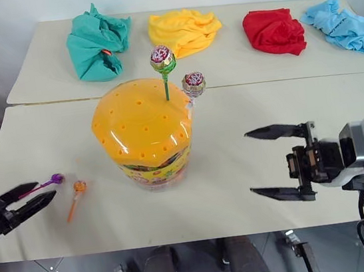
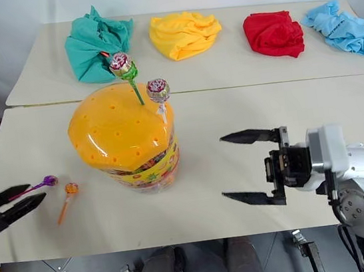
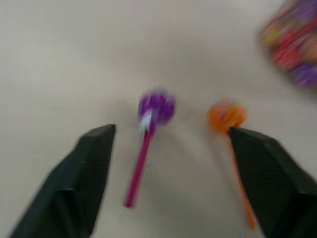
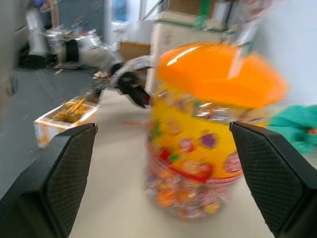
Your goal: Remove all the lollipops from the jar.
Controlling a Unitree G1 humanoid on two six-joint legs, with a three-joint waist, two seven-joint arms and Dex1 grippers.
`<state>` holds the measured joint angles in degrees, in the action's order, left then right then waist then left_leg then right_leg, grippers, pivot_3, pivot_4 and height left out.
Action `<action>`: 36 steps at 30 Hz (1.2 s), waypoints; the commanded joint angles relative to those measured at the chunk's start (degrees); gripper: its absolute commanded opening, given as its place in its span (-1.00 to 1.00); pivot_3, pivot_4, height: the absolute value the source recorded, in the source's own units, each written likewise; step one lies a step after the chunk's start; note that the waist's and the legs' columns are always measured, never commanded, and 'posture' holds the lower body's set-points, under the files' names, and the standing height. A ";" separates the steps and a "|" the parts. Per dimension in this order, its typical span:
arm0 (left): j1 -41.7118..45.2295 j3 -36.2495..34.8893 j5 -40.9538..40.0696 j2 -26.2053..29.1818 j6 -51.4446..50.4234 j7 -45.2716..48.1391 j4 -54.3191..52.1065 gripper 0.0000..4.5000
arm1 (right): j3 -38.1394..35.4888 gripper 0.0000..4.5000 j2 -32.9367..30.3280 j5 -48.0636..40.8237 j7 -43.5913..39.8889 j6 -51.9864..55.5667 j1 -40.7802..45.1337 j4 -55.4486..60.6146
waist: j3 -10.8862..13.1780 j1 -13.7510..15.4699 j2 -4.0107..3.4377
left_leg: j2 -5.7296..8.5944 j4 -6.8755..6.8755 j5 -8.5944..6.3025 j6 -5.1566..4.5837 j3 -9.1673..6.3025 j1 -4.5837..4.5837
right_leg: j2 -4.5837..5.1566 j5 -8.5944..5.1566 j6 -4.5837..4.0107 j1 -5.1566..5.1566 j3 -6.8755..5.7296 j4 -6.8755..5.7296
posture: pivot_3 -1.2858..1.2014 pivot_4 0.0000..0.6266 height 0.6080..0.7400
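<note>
The jar (image 1: 143, 138), a clear tub with a holed orange lid, stands mid-table. A green lollipop (image 1: 162, 59) and a pink-red lollipop (image 1: 193, 81) stick up from the lid's far right side. A purple lollipop (image 1: 57, 178) and an orange lollipop (image 1: 79, 186) lie flat on the table to the left of the jar. My left gripper (image 1: 45, 191) is open, low at the table's left edge, and the purple lollipop (image 3: 156, 106) lies loose on the table between its fingers. My right gripper (image 1: 249, 162) is open, level and pointing at the jar (image 4: 198, 134) from the right, apart from it.
Four crumpled cloths lie along the far table: teal (image 1: 97, 43), yellow (image 1: 182, 28), red (image 1: 274, 31) and blue (image 1: 340, 24). A seam between the two tables runs just behind the jar. The near table edge is close below both grippers.
</note>
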<state>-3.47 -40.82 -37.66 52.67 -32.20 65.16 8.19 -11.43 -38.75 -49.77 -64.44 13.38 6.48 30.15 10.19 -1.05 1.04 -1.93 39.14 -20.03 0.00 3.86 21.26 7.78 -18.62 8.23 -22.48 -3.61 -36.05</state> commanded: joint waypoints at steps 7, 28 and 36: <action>8.26 -9.63 -28.54 -5.68 -11.73 -4.87 -21.20 0.86 | 7.84 1.00 3.70 -3.12 16.06 13.54 18.95 -0.41 | 0.02 -0.68 -0.31 | 0.10 -0.14 0.01 0.02 -0.17 0.00 | 0.42 0.03 -0.05 0.00 -0.23 -0.07 | 0.03 -0.52 1.00; 6.56 -2.83 -29.53 -6.77 -8.16 0.07 -19.80 0.88 | 15.19 -0.40 10.11 5.62 12.42 14.69 30.29 -6.36 | 0.01 -0.60 -0.30 | 0.15 -0.01 -0.02 -0.03 -0.01 0.07 | -0.17 0.09 0.04 -0.01 -0.23 0.04 | 0.03 -0.52 1.00; 10.53 -1.01 -30.21 -5.98 -7.69 2.30 -17.28 0.88 | 7.56 -0.98 13.26 -3.71 12.87 15.00 27.75 -6.16 | 0.02 -0.50 -0.30 | 0.15 -0.02 -0.02 -0.03 0.00 0.08 | -0.16 0.09 0.04 -0.01 -0.23 0.05 | 0.03 -0.52 1.00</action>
<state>6.38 -41.69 -67.21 45.84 -40.95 66.52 -9.15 -0.16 -25.74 -49.48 -52.44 28.73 34.23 22.54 10.21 -1.54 0.74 -1.78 39.13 -20.05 -0.03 3.83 21.34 7.63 -18.53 8.27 -22.48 -3.85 -36.01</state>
